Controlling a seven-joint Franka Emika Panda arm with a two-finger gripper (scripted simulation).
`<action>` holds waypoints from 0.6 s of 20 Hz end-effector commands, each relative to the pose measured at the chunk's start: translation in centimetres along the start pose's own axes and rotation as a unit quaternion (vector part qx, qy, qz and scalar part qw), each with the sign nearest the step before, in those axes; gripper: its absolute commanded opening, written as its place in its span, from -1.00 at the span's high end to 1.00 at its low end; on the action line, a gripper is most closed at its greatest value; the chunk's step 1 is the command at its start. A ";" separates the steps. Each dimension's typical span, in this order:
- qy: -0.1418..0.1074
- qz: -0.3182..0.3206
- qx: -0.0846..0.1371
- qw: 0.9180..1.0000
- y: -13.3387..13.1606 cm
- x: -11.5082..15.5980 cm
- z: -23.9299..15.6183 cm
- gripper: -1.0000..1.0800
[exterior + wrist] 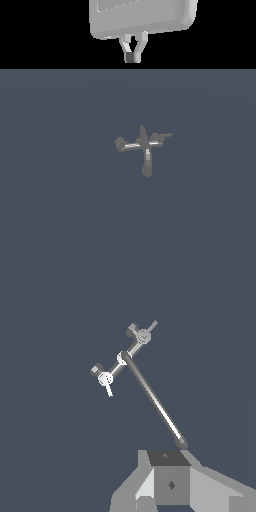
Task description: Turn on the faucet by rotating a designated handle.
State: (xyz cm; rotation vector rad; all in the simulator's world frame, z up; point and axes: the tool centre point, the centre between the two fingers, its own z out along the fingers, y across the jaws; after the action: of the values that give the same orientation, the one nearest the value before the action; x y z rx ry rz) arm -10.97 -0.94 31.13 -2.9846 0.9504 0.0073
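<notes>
The faucet [144,145] is a small grey cross-shaped fixture lying on the flat blue-grey floor, with a pale crossbar and a long spout [154,401]. The handle [162,135] sits at the crossbar's end on the exterior view's right, and its thin pointed lever juts outward; the wrist view also shows this handle [143,334]. A blunt handle [120,144] caps the other end. My gripper [132,57] hangs high above and well clear of the faucet. It is shut with nothing between its fingers. In the wrist view the gripper [169,476] sits just beyond the spout's tip.
Only the blue-grey floor [60,200] surrounds the faucet. The blunt handle [104,378] carries a short pale pin in the wrist view.
</notes>
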 end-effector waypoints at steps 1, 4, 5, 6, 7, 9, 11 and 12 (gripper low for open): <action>0.001 0.027 0.000 1.000 -0.5 1.3 1.8 1.00; 0.001 0.059 0.000 0.998 -1.0 3.0 3.8 1.00; 0.001 0.069 0.000 0.998 -1.2 3.5 4.5 1.00; 0.001 0.080 0.000 0.997 -1.3 4.0 5.2 1.00; 0.001 0.090 0.000 0.996 -1.4 4.6 5.9 1.00; 0.001 0.111 0.000 0.994 -1.6 5.7 7.2 1.00; 0.002 0.131 0.000 0.991 -1.8 6.8 8.6 1.00; 0.002 0.142 0.000 0.990 -1.8 7.4 9.2 1.00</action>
State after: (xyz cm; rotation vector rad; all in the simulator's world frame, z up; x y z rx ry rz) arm -4.67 -3.24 22.91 -2.8431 1.3183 0.0056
